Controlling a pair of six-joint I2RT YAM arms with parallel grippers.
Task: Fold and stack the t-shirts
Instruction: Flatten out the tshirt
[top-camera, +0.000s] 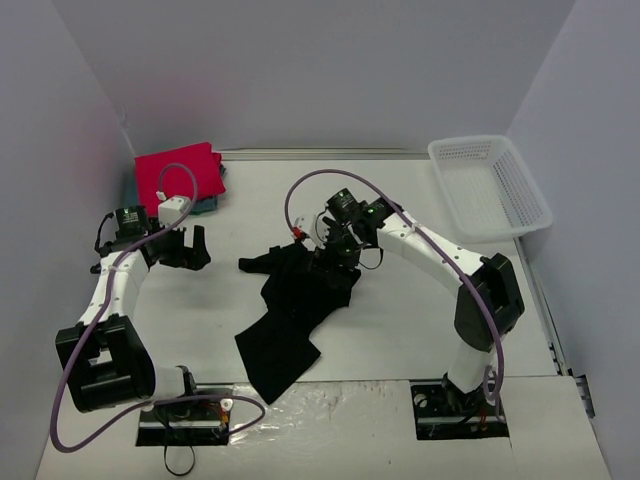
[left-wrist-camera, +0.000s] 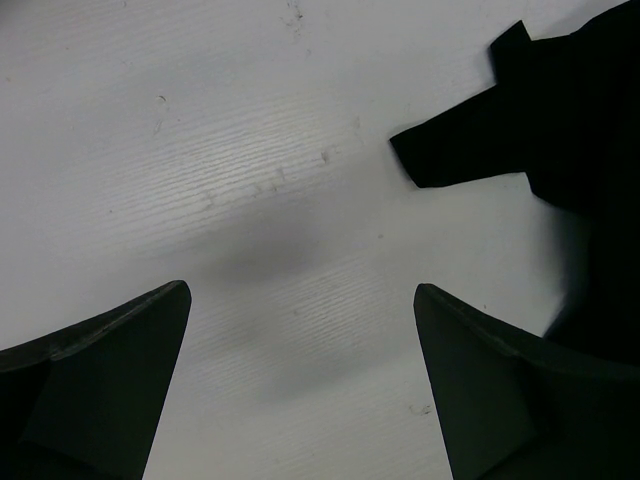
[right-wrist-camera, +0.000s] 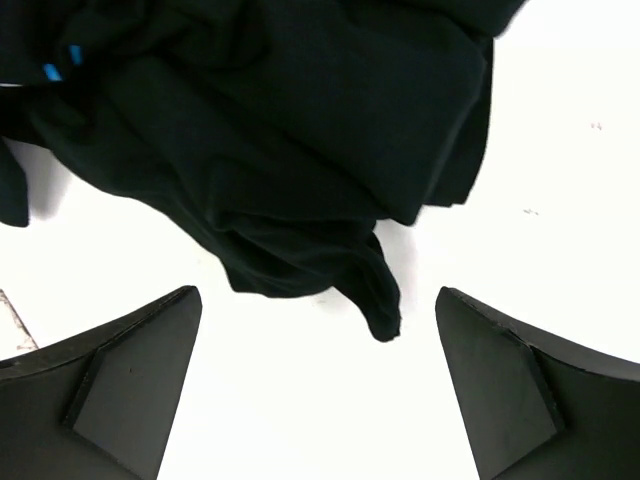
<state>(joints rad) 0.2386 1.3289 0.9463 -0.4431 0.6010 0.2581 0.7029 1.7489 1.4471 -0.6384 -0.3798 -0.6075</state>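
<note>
Your right gripper (right-wrist-camera: 318, 298) stands wide apart and empty, the crumpled black t-shirt (right-wrist-camera: 300, 130) lying just ahead of it on the table (right-wrist-camera: 565, 150).

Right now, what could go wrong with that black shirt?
1. The black t-shirt lies bunched in folds under the open right gripper, so a grab could pinch several layers and the shirt might not spread flat.
2. The open left gripper hangs over bare table, beside a sleeve tip. Closing there would probably catch nothing.
</note>
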